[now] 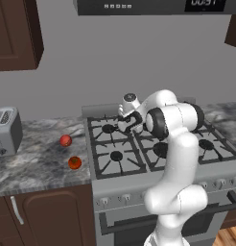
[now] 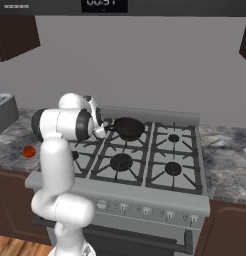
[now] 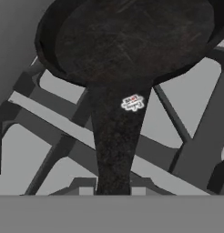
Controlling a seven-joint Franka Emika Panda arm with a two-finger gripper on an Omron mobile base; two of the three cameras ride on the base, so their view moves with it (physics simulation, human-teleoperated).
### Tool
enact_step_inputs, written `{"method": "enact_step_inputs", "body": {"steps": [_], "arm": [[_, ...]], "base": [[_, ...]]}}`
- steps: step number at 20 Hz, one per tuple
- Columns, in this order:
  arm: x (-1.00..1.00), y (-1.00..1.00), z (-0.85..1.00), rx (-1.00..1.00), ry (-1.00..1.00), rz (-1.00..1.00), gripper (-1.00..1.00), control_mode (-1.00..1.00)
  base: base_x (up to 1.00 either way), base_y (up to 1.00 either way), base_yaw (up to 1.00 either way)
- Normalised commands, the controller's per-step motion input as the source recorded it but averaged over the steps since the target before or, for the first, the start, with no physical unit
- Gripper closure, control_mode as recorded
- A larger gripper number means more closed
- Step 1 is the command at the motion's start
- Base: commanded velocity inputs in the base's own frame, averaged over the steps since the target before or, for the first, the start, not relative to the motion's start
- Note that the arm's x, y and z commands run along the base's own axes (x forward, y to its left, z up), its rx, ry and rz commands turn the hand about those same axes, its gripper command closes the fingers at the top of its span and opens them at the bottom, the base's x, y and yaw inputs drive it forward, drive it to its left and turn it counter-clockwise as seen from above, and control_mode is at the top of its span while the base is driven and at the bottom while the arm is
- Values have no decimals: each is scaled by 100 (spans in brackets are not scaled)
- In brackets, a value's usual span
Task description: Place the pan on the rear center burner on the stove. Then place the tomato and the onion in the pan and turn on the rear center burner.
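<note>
While the pan (image 2: 129, 128) sits on the stove (image 2: 160, 155), its handle meets the pincer (image 2: 102, 126).

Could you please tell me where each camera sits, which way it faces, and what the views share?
Left base view: behind-left of the arm, facing the stove, tomato, onion; white arm at lower right.
Right base view: behind-right, facing the stove; arm at lower left.
Hand view: on the hand, looking along the pan handle.
Right base and hand views share the pan.
</note>
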Motion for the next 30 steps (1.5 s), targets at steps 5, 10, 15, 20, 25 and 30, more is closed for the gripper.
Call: {"method": "enact_step_inputs", "body": {"steps": [5,10,15,20,25,30], "arm": [[34,0,-27,0,2,-1,100,-100],[3,-3,-11,0,6,-9,100,-100],[0,-5,-3,0,5,-14,100,-100],[0,0,-3,0,7,-7,-100,-100],[0,-4,3,0,1,0,-100,-100],[-18,0,57,2,0,6,-100,-100]], "base": [[0,0,0],[0,0,0],[0,0,0],[0,0,0],[0,0,0],[0,0,0]]}}
